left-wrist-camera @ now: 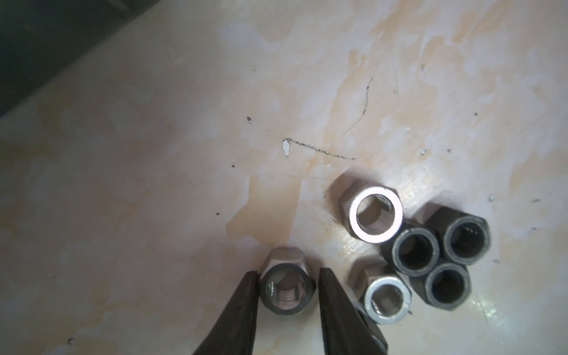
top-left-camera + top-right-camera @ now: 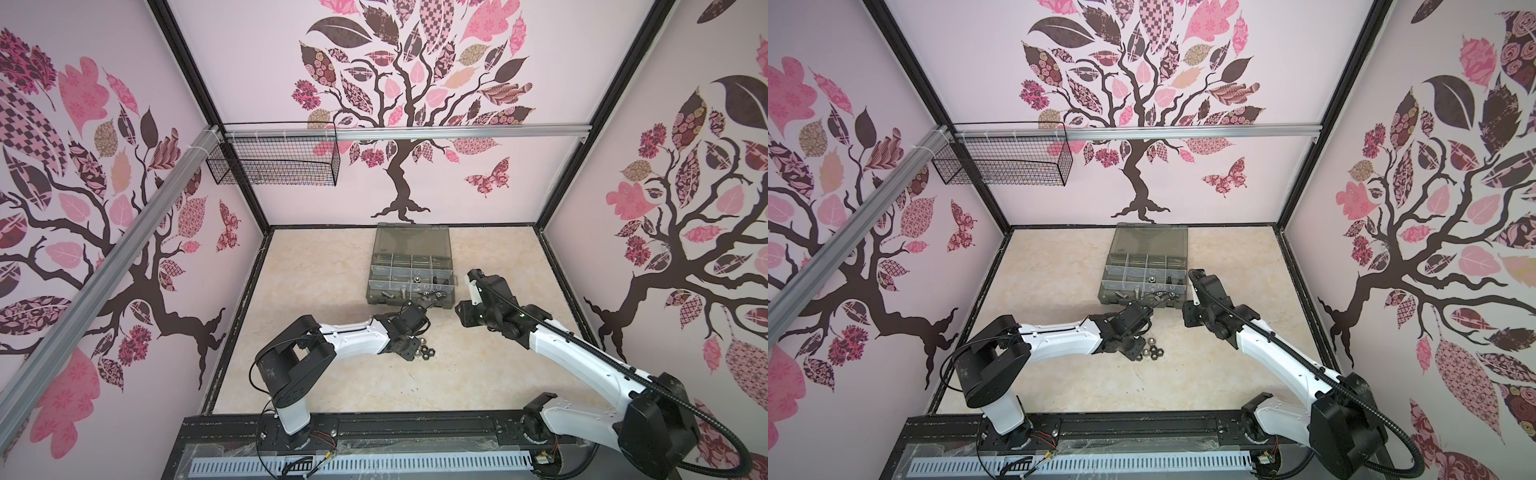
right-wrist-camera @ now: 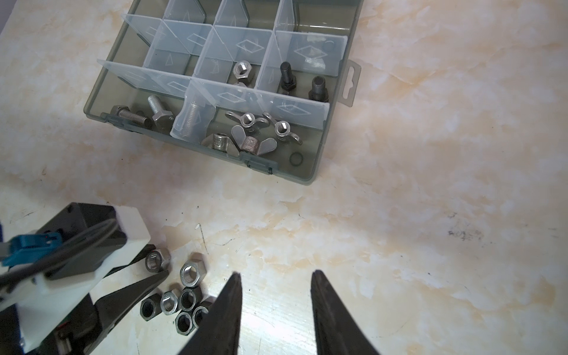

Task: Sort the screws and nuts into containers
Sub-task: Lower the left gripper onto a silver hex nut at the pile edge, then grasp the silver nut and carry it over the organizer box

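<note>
My left gripper (image 1: 288,272) stands over the table with its fingers on either side of a silver hex nut (image 1: 287,285). One finger touches the nut and a thin gap shows at the other, so the gripper is open. Beside it lie more nuts (image 1: 415,250), two silver and four black, also seen as a cluster (image 3: 181,302). My right gripper (image 3: 276,273) hangs open and empty to their right. The containers (image 3: 215,52) in the organizer case (image 2: 376,274) hold silver screws (image 3: 156,113), black screws (image 3: 287,76), wing nuts (image 3: 252,129) and a silver nut (image 3: 242,70).
The case's smoky lid (image 2: 411,241) stands open toward the back wall. A black wire basket (image 2: 274,162) hangs on the rail at the back left. Black frame edges border the marbled table (image 2: 316,291). In both top views the two arms reach in from the front.
</note>
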Robot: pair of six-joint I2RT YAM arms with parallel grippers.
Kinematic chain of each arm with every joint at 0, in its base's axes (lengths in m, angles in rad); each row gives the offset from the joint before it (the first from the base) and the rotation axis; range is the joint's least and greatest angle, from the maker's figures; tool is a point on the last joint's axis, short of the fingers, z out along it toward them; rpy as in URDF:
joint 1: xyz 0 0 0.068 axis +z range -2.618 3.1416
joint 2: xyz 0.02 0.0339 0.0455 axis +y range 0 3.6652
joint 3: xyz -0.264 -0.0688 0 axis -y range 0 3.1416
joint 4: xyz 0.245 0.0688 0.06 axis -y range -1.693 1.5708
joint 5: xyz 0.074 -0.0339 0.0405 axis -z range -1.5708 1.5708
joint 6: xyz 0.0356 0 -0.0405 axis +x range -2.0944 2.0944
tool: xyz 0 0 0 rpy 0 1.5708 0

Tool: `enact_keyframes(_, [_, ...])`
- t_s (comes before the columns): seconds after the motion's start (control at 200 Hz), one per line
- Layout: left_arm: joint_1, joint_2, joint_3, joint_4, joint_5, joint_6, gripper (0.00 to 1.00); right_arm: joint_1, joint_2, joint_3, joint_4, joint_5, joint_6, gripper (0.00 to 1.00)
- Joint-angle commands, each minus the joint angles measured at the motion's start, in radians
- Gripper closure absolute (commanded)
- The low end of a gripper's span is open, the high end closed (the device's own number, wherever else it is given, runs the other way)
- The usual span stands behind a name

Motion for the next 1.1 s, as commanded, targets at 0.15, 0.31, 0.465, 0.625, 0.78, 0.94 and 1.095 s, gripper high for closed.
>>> enact_keyframes(0.15, [0.02, 0.021, 0.023, 0.013, 0.008, 0.002, 0.77, -0.003, -0.028, -0.004, -0.029, 0.018, -0.008, 0.6])
enact_keyframes(0.31, [0.047, 0.0, 0.039, 0.011, 0.034, 0.001, 0.82, -0.004, -0.028, -0.003, -0.029, 0.016, -0.007, 0.6])
enact_keyframes(0.465, [0.108, -0.043, 0.133, -0.001, 0.057, 0.035, 0.82, -0.003, -0.036, -0.003, -0.031, 0.018, -0.004, 0.6])
enact_keyframes(0.625, [0.17, 0.02, 0.345, -0.052, 0.081, 0.094, 0.82, -0.004, -0.036, -0.004, -0.031, 0.014, 0.0, 0.6])
enact_keyframes(0.78, [0.239, 0.163, 0.557, -0.077, 0.129, 0.108, 0.82, -0.003, -0.029, -0.003, -0.031, 0.001, 0.003, 0.6])
enact_keyframes(0.94, [0.291, 0.318, 0.744, -0.095, 0.159, 0.111, 0.81, -0.003, -0.011, 0.0, -0.039, -0.015, 0.003, 0.6])
enact_keyframes(1.095, [0.307, 0.42, 0.846, -0.101, 0.185, 0.111, 0.8, -0.004, 0.007, 0.004, -0.043, -0.012, -0.007, 0.6])
